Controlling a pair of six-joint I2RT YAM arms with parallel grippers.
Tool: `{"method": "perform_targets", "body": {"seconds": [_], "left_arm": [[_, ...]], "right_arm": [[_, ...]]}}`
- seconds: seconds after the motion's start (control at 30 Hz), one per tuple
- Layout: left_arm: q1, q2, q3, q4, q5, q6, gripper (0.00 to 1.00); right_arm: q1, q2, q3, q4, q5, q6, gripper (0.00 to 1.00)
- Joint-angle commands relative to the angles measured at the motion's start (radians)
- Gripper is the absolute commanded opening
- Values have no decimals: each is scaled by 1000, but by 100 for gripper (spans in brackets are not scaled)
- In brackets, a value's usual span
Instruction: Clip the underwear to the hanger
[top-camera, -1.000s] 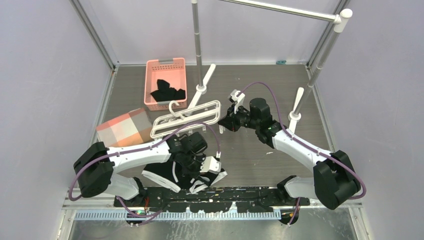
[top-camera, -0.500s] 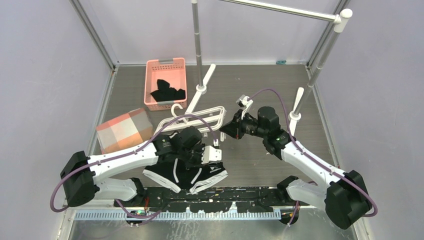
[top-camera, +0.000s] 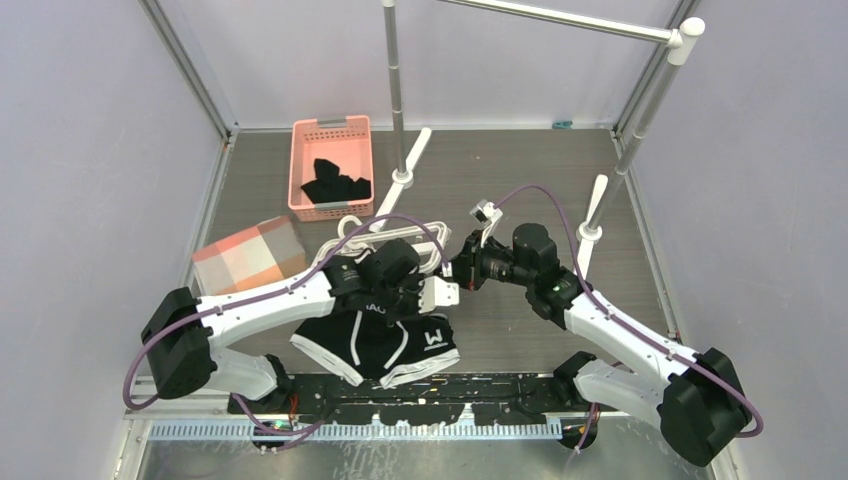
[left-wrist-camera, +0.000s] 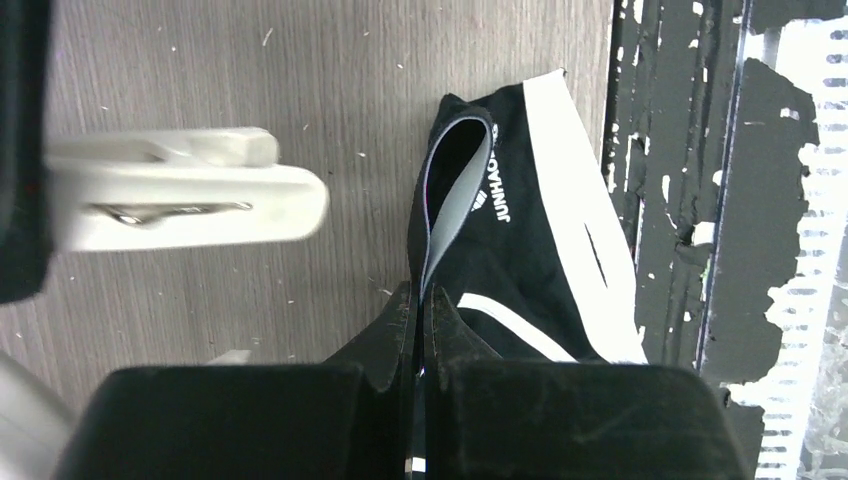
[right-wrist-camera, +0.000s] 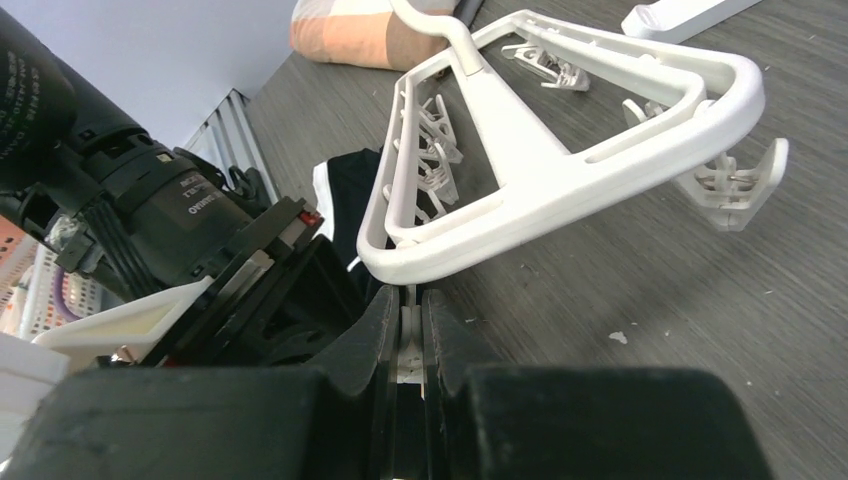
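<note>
The underwear (top-camera: 392, 345), black with white piping and a W logo, hangs by its waistband from my left gripper (top-camera: 408, 295), its lower part resting near the table's front edge. The left wrist view shows the jaws (left-wrist-camera: 420, 305) shut on the folded waistband (left-wrist-camera: 455, 185); a white clip (left-wrist-camera: 190, 200) lies close on the left. The white hanger (top-camera: 400, 231) sits tilted behind the left arm, mostly hidden. My right gripper (top-camera: 458, 275) is shut on a clip (right-wrist-camera: 407, 325) under the hanger frame (right-wrist-camera: 560, 190), right beside the left gripper.
A pink basket (top-camera: 331, 140) with plain black garments (top-camera: 335, 185) stands at the back left. An orange checked cushion (top-camera: 250, 257) lies left. The grey rail stand's poles (top-camera: 395, 90) and white feet (top-camera: 592, 210) stand behind and to the right.
My left gripper has lifted the waistband up and back toward the hanger, so the W logo shows. My right gripper has brought the hanger's clip nearer, and the two grippers have come together.
</note>
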Motion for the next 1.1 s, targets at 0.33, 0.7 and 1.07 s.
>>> {"method": "perform_targets", "body": {"seconds": [0.33, 0.7, 1.07], "left_arm": [[6, 11, 76, 80, -8, -21, 0], [13, -6, 79, 94, -3, -35, 0], [25, -2, 83, 105, 2, -59, 0]], "right_arm": [[48, -42, -29, 43, 16, 59, 1], [57, -40, -43, 44, 25, 46, 1], [64, -42, -48, 49, 24, 37, 1]]}}
